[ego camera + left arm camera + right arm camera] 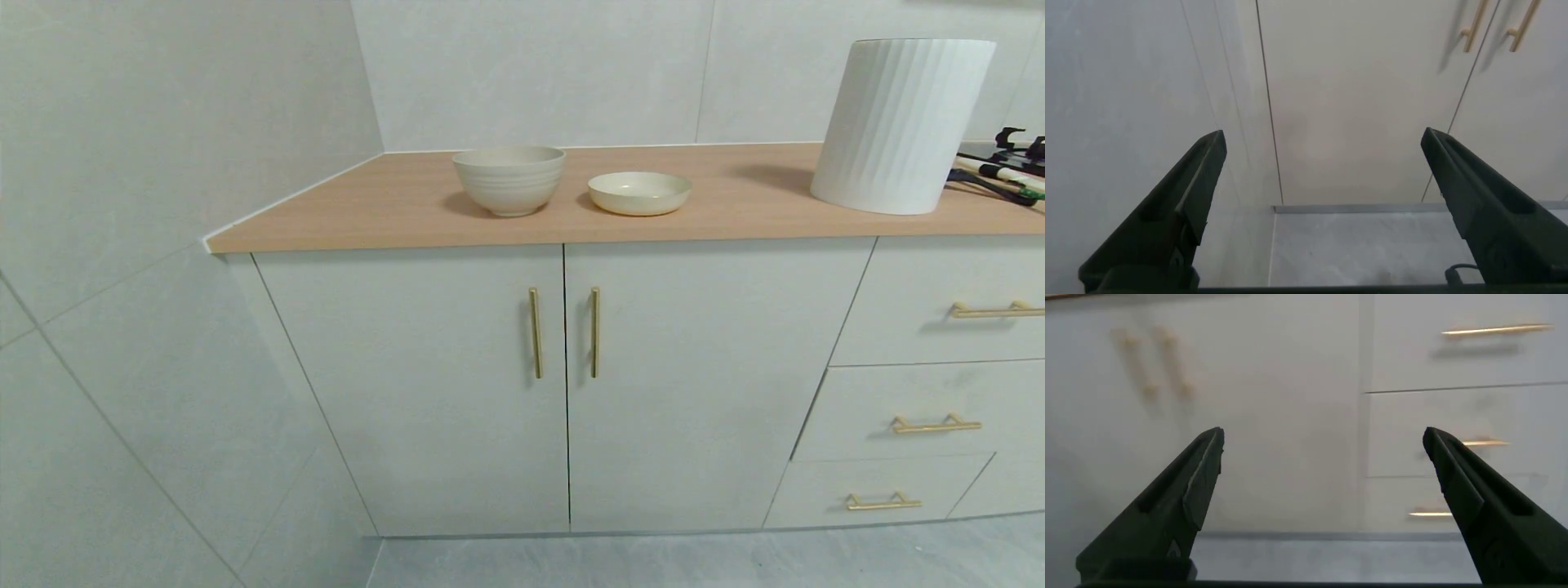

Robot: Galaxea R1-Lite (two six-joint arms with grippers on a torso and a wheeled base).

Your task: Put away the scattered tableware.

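Pale wall tiles are framing a wood-grain countertop [735, 204] above matte off-white cabinet doors [424, 384] with slim brass handles. Toward the countertop's left end, a little back from its front edge, a ribbed round bowl [509, 180] is sitting just beside a shallow cream dish [639, 193]. Both are looking stiff, smooth and probably light yet breakable, so pinching each by its rim seems wisest. Left gripper [1323, 212] and right gripper [1323, 506] are hanging low before the cabinet fronts, fingers spread wide, holding nothing.
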